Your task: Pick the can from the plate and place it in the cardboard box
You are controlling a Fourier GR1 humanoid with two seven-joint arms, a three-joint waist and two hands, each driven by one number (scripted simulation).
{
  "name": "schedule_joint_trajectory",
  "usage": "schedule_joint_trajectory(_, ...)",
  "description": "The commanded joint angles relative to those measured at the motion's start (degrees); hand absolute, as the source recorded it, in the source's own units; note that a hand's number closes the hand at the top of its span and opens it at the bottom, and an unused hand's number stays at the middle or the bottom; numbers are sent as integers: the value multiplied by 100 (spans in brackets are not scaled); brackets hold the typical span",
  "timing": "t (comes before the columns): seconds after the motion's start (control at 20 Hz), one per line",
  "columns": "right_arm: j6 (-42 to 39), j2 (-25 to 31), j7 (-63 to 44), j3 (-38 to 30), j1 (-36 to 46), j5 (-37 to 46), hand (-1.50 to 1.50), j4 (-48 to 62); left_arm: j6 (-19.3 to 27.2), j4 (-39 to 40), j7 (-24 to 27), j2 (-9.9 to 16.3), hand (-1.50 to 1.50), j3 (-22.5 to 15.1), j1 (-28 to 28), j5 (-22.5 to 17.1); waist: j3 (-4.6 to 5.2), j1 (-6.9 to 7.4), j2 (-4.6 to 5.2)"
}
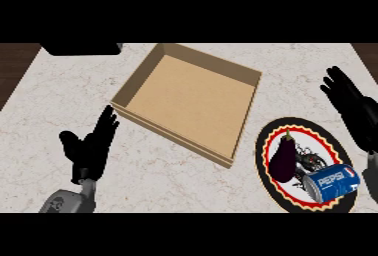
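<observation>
While both hands' fingers spread empty, blue can [334, 181] lying sideways, plate [272, 150]

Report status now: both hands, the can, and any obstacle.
Left hand open, right hand open, both clear. Can lying on plate, untouched. Eggplant beside can. Cardboard box holds nothing.

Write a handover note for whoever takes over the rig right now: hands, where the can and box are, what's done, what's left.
Left hand: open, holding nothing, low at the left over the counter.
Right hand: open, holding nothing, at the right edge, just above the plate.
Can: blue Pepsi can lying on its side on the plate's lower right, beside an eggplant.
Cardboard box: open, nothing inside, left of the plate.
Done: nothing yet; can not grasped.
Left: grasp the can, likely with the right hand, carry it left, set it in the box.
</observation>
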State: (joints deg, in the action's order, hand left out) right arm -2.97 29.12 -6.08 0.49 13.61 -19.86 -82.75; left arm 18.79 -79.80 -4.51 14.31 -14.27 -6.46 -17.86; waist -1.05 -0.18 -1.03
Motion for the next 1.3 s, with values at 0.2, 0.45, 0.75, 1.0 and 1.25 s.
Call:
schedule_joint_trajectory(0.2,-535,-1114,652,-1654,-838,-2513,-150,1154,-355,-492,647,874,0,-53,-554,742,-105,-472,81)
schedule_joint_trajectory(0.45,-2229,-984,554,-2059,-1471,-3476,-150,2307,-878,-746,962,1283,0,-314,-606,989,-17,-235,155)
schedule_joint_trajectory(0.75,-4682,-549,1864,-2431,-1810,-3158,-150,3436,-1320,-870,1082,1530,0,-329,-641,942,37,28,144)
schedule_joint_trajectory(1.0,-5548,35,2372,-2526,-1335,-2421,-150,4139,-1531,-819,1085,1633,0,-231,-798,880,40,194,166)
schedule_joint_trajectory(1.25,-6174,554,2442,-2276,-1332,-1630,-150,3493,-1411,-596,1214,1407,0,-272,-766,938,40,80,157)
